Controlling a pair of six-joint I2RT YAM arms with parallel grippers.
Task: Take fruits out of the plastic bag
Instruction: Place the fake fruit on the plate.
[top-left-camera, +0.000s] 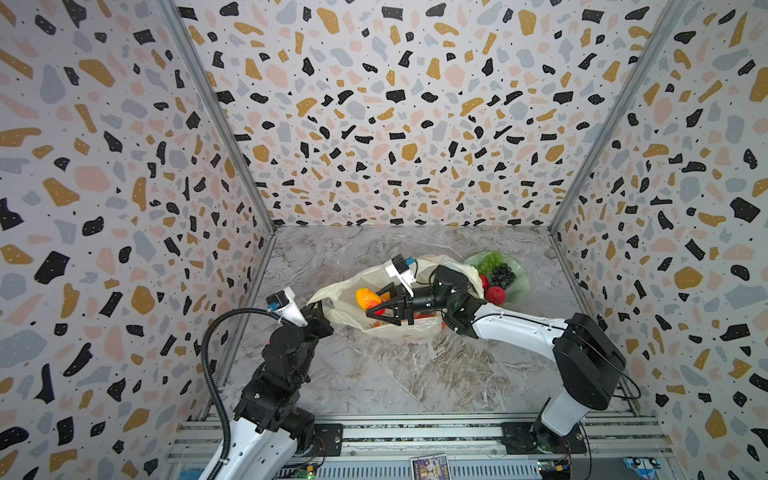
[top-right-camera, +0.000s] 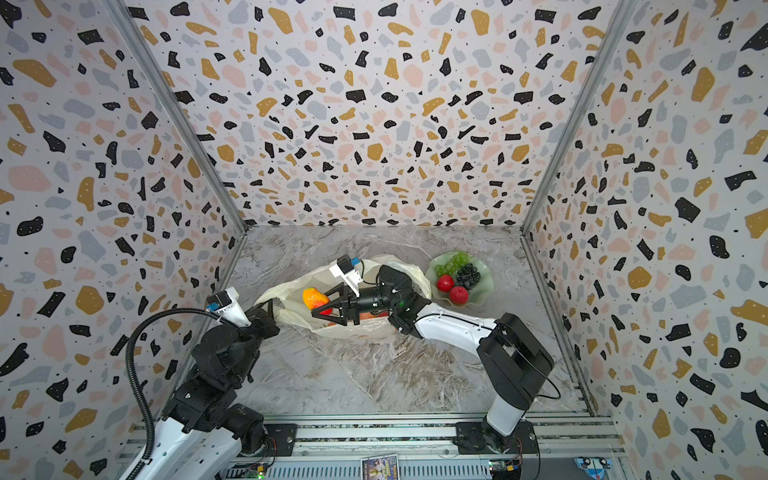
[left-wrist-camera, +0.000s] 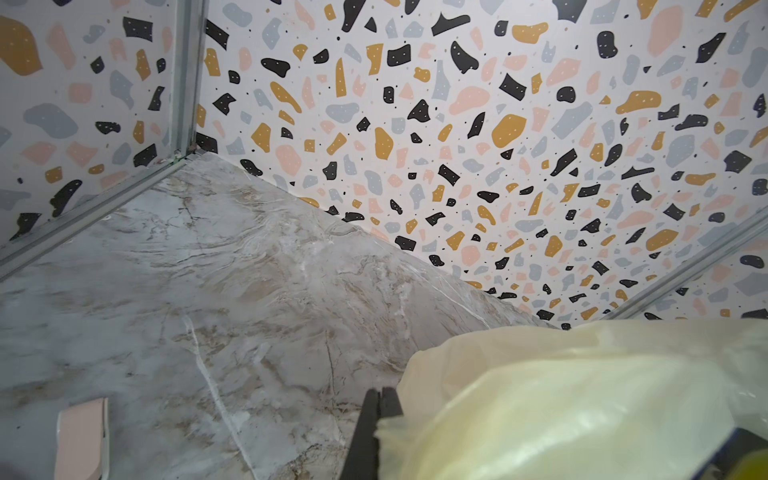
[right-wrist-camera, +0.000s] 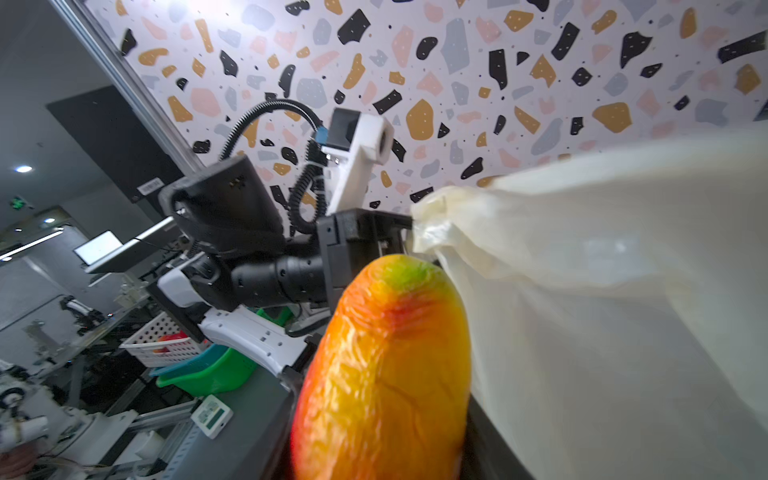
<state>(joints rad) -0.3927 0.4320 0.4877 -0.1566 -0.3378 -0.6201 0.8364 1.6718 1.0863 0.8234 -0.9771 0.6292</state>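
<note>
The left gripper (top-left-camera: 322, 311) pinches the plastic bag (top-left-camera: 341, 291) rim shut tight to hold it open, so the right gripper (top-left-camera: 372, 304) can lift out the mango (top-left-camera: 366, 297) it grips.

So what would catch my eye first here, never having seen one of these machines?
Probably the glossy orange-yellow mango-like toy fruit, gripped by the right end effector at the mouth of the translucent cream plastic bag mid-table. The left end effector pinches the bag's edge, and a pale green wavy dish beyond the right arm holds grape bunches and red apples.
</note>
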